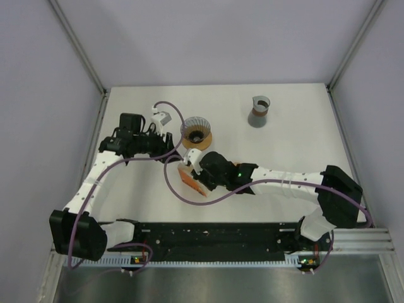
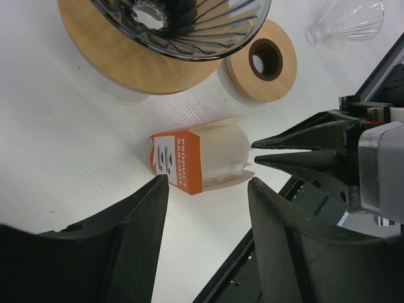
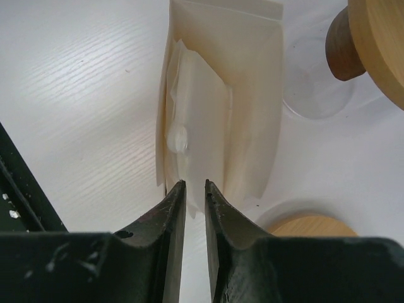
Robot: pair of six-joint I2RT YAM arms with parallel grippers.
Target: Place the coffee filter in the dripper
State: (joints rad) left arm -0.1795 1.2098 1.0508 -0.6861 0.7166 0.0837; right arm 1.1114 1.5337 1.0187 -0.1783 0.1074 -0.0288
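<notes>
The glass dripper [image 1: 196, 131] sits in its round wooden collar [image 2: 132, 72] at mid-table. Just in front of it lies an orange box [image 2: 180, 161] on its side, open, with a stack of white coffee filters [image 3: 202, 126] showing at its mouth. My right gripper [image 3: 192, 183] is at that mouth. Its jaws are narrowed to a thin gap, and the fingertips are just short of the filters, with daylight still visible in the gap. My left gripper [image 2: 205, 189] hovers open just short of the box, nothing between its fingers [image 2: 136, 240].
A loose wooden ring [image 2: 262, 60] lies beside the dripper's collar, close to the box. A small glass carafe [image 1: 259, 110] stands at the back right. The black rail [image 1: 214, 237] runs along the near edge.
</notes>
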